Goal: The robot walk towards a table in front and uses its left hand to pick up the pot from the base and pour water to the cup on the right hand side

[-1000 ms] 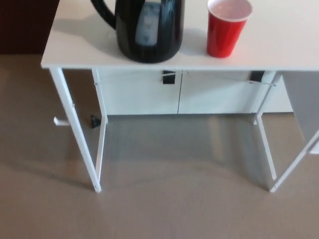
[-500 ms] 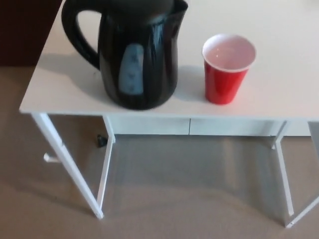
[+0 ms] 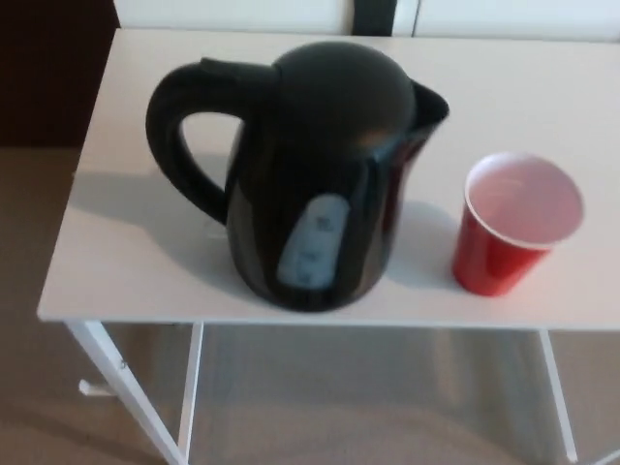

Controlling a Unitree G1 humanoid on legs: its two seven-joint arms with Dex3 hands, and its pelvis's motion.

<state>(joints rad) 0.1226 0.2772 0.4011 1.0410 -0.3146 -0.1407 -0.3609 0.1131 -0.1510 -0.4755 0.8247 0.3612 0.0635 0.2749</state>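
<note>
The black pot (image 3: 320,184) stands upright near the front edge of the white table (image 3: 126,262), handle toward the robot's left, spout toward the right. The red cup (image 3: 513,228) stands upright near it on the right, apart from it. Neither hand shows, so the fingers' state cannot be told.

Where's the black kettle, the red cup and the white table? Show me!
black kettle (image 3: 320,194), head view, on its shiny front body.
red cup (image 3: 496,257), head view, on its red outer wall.
white table (image 3: 126,262), head view, on bare tabletop near the left edge.
</note>
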